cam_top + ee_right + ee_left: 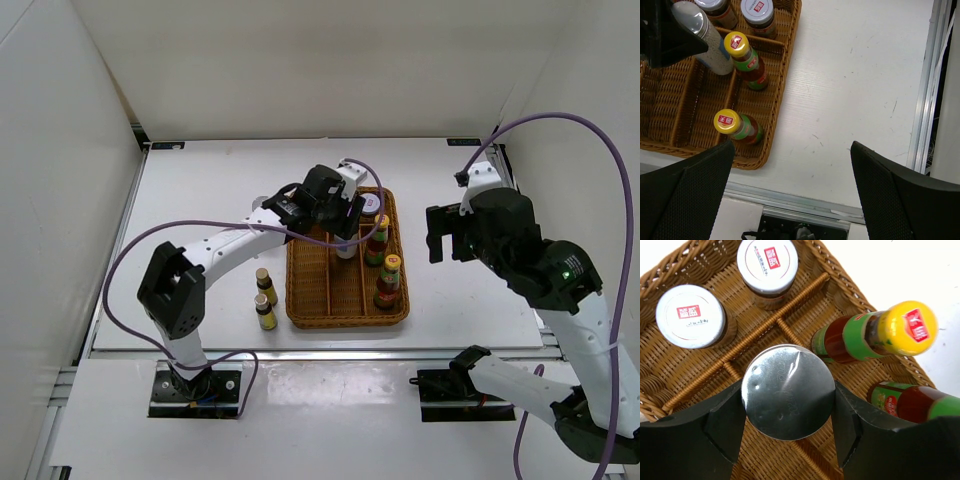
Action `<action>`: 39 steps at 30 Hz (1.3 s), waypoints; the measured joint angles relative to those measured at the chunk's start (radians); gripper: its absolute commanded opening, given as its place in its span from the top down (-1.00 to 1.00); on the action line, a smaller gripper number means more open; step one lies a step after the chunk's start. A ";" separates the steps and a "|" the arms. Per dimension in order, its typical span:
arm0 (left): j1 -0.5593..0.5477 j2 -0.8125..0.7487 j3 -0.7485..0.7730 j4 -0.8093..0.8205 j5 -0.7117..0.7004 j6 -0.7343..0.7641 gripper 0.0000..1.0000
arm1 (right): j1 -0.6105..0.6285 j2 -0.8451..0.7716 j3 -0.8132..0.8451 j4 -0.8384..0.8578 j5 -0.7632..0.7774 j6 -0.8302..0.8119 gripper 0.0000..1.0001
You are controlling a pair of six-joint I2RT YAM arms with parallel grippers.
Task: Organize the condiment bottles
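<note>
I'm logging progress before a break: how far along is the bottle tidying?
Done: both red bottles and both jars stand in the tray. In hand: the left gripper clamps a shaker at the tray's middle. Left: two small dark bottles on the table beside the tray. I see another shaker on the table too.

The left arm (225, 243) reaches forward; the left gripper (788, 410) points down, its fingers (722, 425) pressed on both sides of a silver-topped shaker (788, 390); the right gripper (790, 195) hangs wide open, holding nothing.
</note>
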 measured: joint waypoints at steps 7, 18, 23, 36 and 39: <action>-0.005 0.028 0.000 -0.005 -0.026 0.001 -0.12 | 0.000 -0.010 0.000 -0.012 0.006 0.000 -1.00; -0.014 -0.024 0.000 -0.005 -0.144 0.051 -1.00 | 0.000 -0.010 0.000 -0.012 0.006 0.000 -1.00; 0.040 -0.220 -0.041 0.008 -0.224 0.107 -1.00 | 0.000 -0.010 0.000 -0.016 0.006 0.000 -1.00; 0.346 -0.412 -0.481 0.124 -0.257 0.056 -1.00 | 0.000 0.003 0.000 -0.019 -0.005 0.000 -1.00; 0.333 -0.383 -0.500 0.131 -0.291 0.061 -1.00 | 0.000 0.003 0.000 -0.019 -0.008 0.000 -1.00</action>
